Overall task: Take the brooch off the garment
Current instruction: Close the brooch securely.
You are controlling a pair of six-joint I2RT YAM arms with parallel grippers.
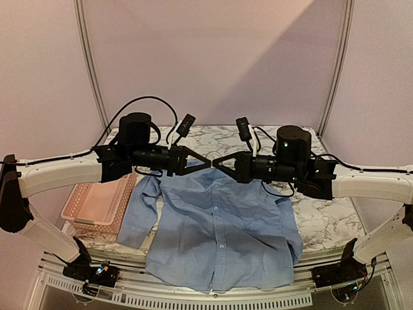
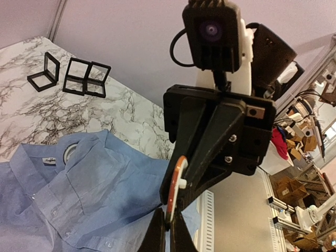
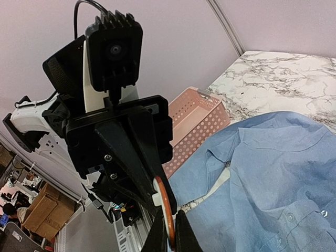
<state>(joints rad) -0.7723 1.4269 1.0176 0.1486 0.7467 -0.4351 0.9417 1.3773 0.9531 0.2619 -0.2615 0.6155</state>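
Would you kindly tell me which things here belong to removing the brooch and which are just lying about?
Job in hand: light blue buttoned fabric shirt; round orange-rimmed brooch, pinched between the left gripper and right gripper.
Lying about: pink perforated plastic basket; black open square frames on the marble-patterned table.

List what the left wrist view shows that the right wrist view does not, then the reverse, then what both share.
Left wrist only: a few black square frames standing beyond the shirt collar, and the right gripper seen from the front.

Right wrist only: the pink basket beside the shirt, and the left gripper seen from the front.

Both: the marble table, the light blue garment lying on it, and the round orange-rimmed brooch pinched between the two grippers' tips, apparently off the fabric.
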